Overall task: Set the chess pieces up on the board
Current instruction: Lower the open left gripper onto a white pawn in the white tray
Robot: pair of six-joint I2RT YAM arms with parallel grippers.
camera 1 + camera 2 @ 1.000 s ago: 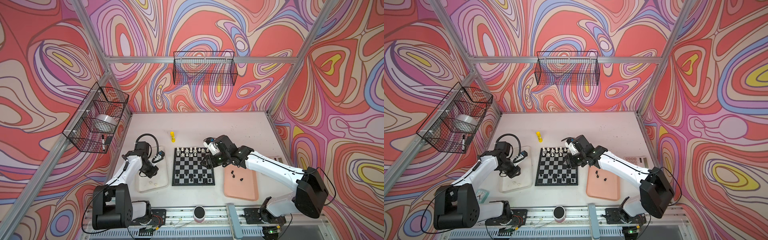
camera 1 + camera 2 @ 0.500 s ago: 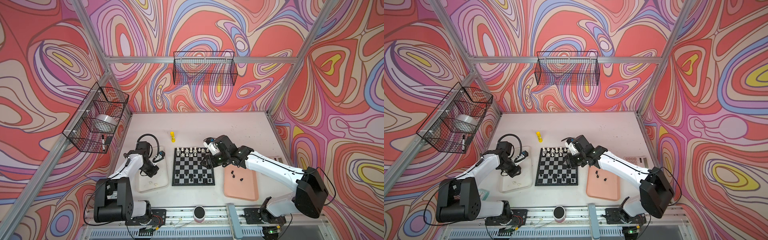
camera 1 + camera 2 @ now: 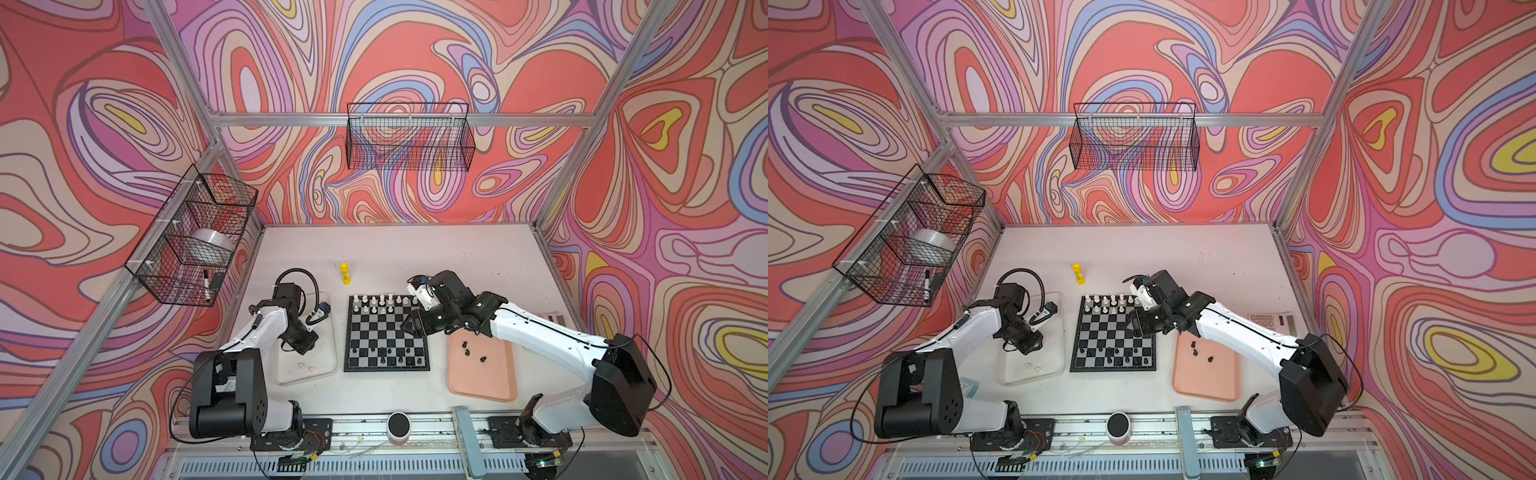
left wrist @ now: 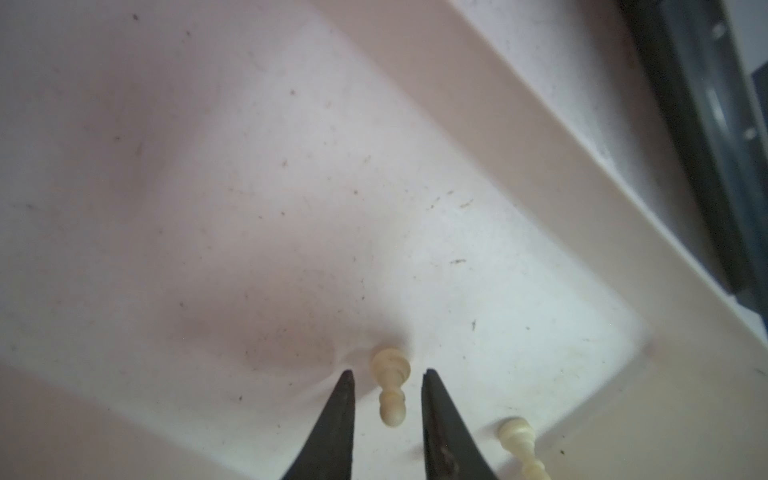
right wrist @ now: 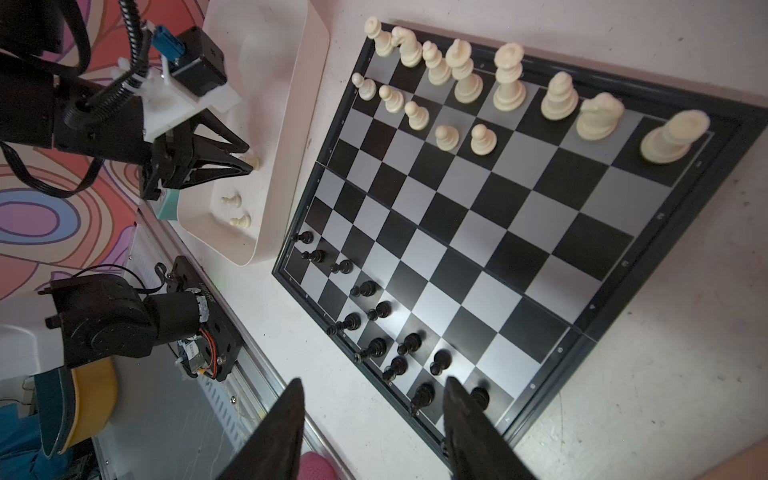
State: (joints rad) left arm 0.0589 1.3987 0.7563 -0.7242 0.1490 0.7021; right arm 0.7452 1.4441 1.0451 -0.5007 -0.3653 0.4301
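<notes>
The board (image 3: 386, 332) (image 3: 1113, 332) (image 5: 498, 232) lies mid-table. Cream-white chess pieces (image 3: 380, 300) fill its far rows and black ones (image 3: 384, 353) its near rows. Three black pieces (image 3: 469, 351) lie on the pink tray (image 3: 482, 382). My left gripper (image 3: 300, 347) (image 4: 388, 376) is down in the clear tray (image 3: 322, 345), open. Its fingers straddle a standing cream pawn (image 4: 390, 390) with a gap on each side. Another pawn (image 4: 519, 440) stands beside it. My right gripper (image 3: 409, 326) (image 5: 374, 380) hovers open and holds nothing over the board's right edge.
A yellow glue stick (image 3: 344, 273) stands behind the board. A calculator (image 3: 1271, 320) lies at the right, behind the right arm. Wire baskets (image 3: 409, 137) hang on the back and left walls. A small dark-topped cylinder (image 3: 398, 424) sits at the front rail.
The left arm has shifted slightly over the clear tray, with its gripper staying low above the pawns. The right arm has not moved.
</notes>
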